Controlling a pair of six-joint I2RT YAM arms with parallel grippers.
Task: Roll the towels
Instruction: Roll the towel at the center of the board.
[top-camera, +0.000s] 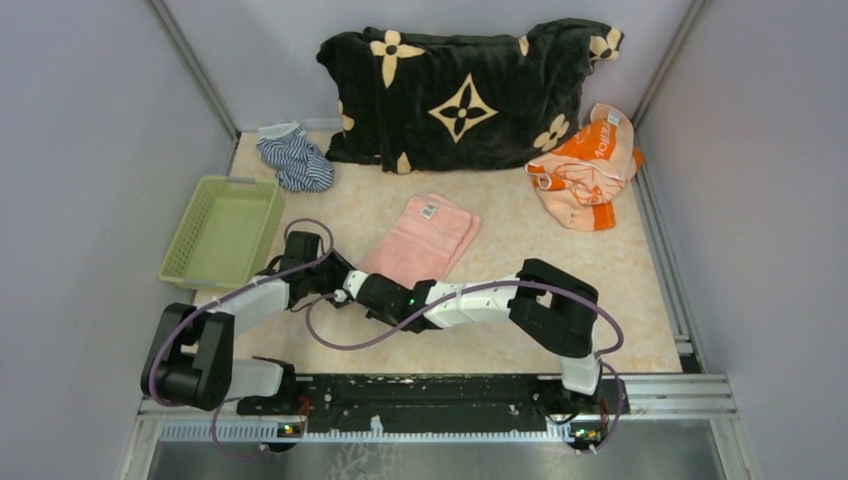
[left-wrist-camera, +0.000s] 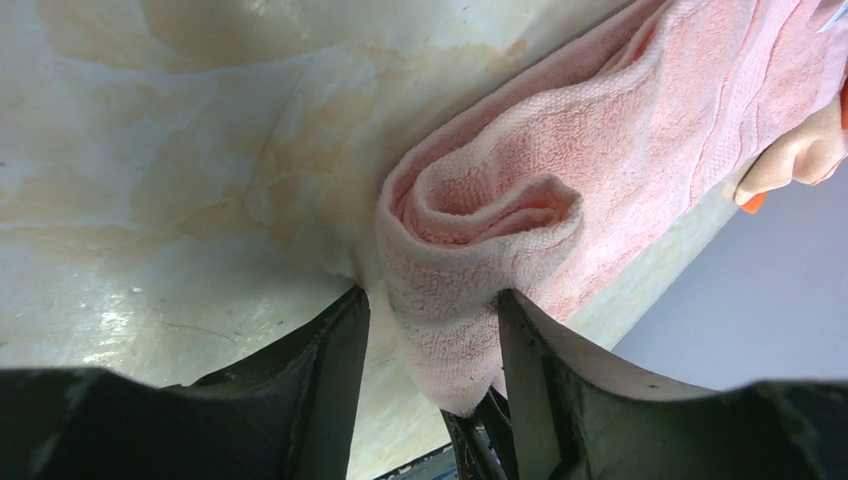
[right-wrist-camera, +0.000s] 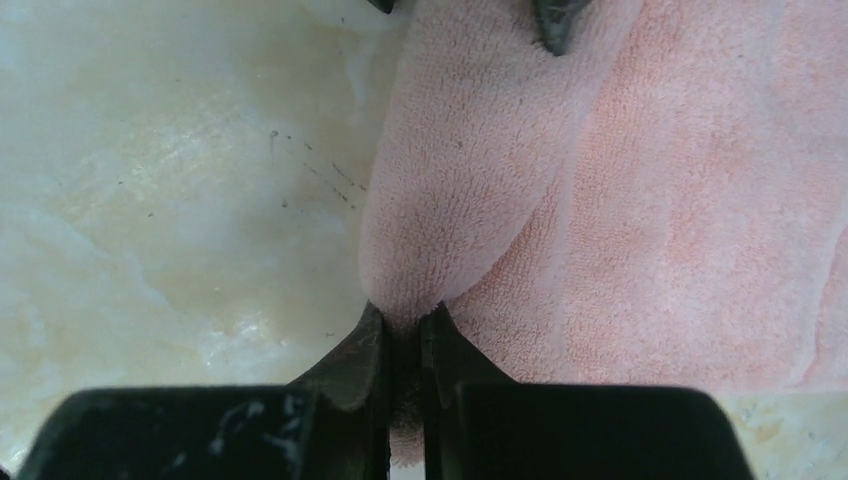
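Barely started. Near the middle of the marbled surface (top-camera: 520, 250), the pink towel (top-camera: 420, 235): mostly flat, only its near end curled into one loose turn. Far right, crumpled and not yet rolled, the orange towel (top-camera: 585, 175). Right gripper (right-wrist-camera: 403, 318): jaws pinched tight on a fold of that near end. Left gripper (left-wrist-camera: 430, 300): jaws partway apart astride the curl, no firm hold evident. Small white label (top-camera: 429, 211) on the pink towel, print unreadable; the orange towel's white lettering likewise too small to read.

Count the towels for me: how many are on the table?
2. Pink towel at centre, near end curled; orange towel crumpled far right. Any under the blanket would be hidden.
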